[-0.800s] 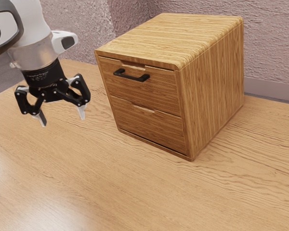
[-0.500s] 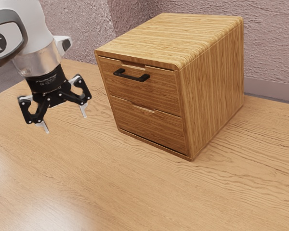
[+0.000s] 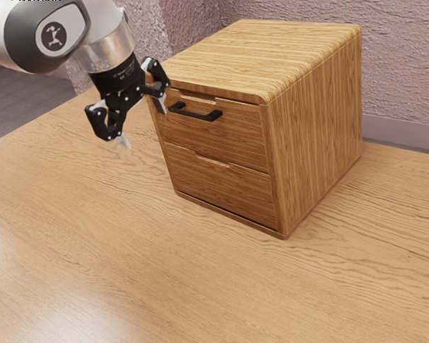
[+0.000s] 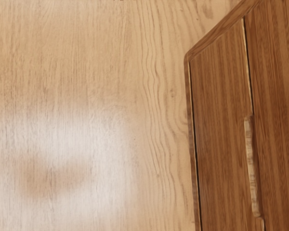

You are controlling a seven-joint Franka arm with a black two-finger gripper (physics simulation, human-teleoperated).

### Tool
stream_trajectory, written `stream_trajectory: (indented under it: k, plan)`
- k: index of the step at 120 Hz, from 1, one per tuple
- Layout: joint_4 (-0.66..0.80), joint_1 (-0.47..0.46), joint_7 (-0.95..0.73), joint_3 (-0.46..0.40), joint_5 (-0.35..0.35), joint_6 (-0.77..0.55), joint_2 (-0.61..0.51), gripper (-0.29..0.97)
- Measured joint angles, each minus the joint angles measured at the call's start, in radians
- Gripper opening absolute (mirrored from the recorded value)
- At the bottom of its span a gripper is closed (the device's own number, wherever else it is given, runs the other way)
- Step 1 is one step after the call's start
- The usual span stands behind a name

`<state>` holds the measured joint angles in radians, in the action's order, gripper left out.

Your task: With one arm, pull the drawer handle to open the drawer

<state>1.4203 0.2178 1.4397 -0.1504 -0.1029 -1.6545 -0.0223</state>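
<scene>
A wooden two-drawer cabinet (image 3: 300, 128) stands on the table. Its top drawer (image 3: 222, 136) looks shut and carries a black bar handle (image 3: 195, 112). My black gripper (image 3: 143, 125) hangs open and tilted at the cabinet's upper front corner, just to the exterior view's left of the handle. One fingertip (image 3: 162, 107) is close to the handle's near end and the other fingertip (image 3: 124, 143) points down toward the table. Nothing is between them. The wrist view looks down past the lower drawer (image 4: 219, 144) and its wooden pull (image 4: 252, 168).
The lower drawer (image 3: 218, 186) is shut, with a wooden recessed pull (image 3: 213, 161). The wooden tabletop (image 3: 164, 271) stretches wide in front of the cabinet. A rough plaster wall (image 3: 407, 57) stands behind the cabinet.
My hand has risen from low over the table and moved toward the exterior view's right, up to the cabinet's top drawer. It has tilted toward the drawer front. The fingers stayed open.
</scene>
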Motion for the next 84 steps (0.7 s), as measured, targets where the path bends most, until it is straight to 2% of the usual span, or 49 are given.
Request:
stream_trajectory:
  k: [27,64,84]
  plan:
    - [-0.071,0.006,0.072,-0.004,-0.001,-0.081,0.083,0.68]
    - [-0.078,-0.002,0.134,-0.008,-0.001,-0.122,0.101,0.68]
    - [-0.125,0.002,0.156,-0.008,-0.001,-0.133,0.154,0.68]
